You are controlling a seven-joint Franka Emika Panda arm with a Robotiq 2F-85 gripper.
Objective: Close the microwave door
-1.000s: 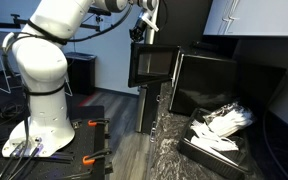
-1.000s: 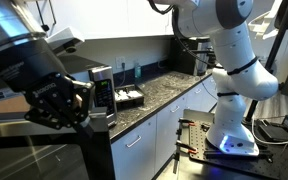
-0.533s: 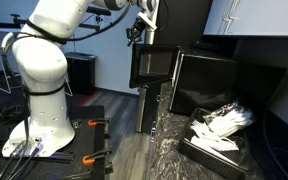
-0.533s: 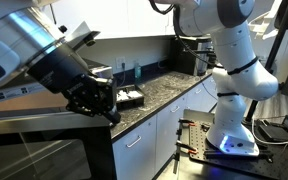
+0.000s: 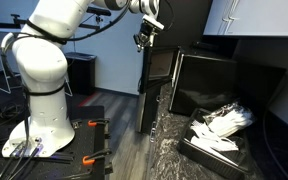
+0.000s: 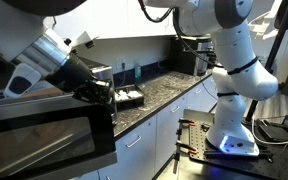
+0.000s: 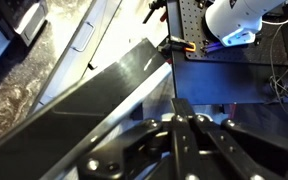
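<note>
The microwave door [image 5: 156, 70], ajar at the counter [image 5: 169, 132] edge nearest the robot, stands upright just below the gripper [image 5: 145, 38], between it and the microwave [image 5: 224, 85]; the gripper is shut, and nothing is visibly held.

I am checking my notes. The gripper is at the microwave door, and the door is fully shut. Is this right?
Not quite. The gripper is at the microwave door, but the door is not fully shut: it stands open, swung out from the microwave. An exterior view shows this.
</note>
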